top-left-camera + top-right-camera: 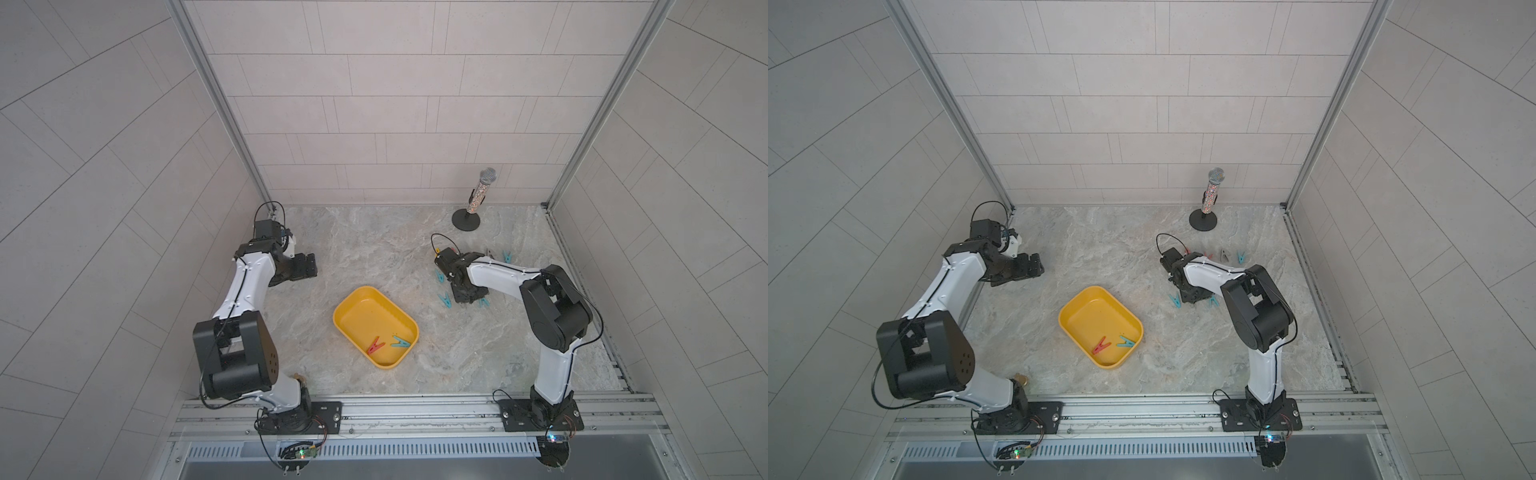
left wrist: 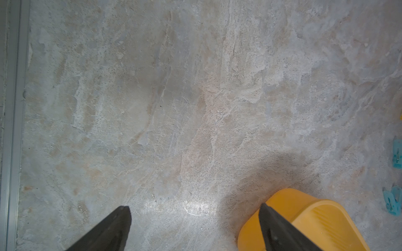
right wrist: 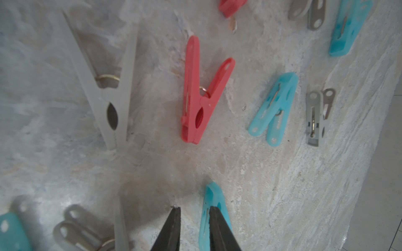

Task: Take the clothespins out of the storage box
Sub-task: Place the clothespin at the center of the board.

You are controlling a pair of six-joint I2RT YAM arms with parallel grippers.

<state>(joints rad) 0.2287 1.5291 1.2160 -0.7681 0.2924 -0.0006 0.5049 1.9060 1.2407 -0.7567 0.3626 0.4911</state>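
The box (image 1: 365, 311) is a shallow yellow rectangular tray with rounded corners, resting flat and skewed near the middle of the table. It holds one red peg (image 1: 375, 345) and one teal peg (image 1: 401, 343), lying flat side by side at its near end. The other pegs lie scattered on the table to the right, apart from the box, among them a second teal peg (image 1: 444, 300), a second red peg (image 3: 191, 91) and a grey peg (image 3: 311, 102).
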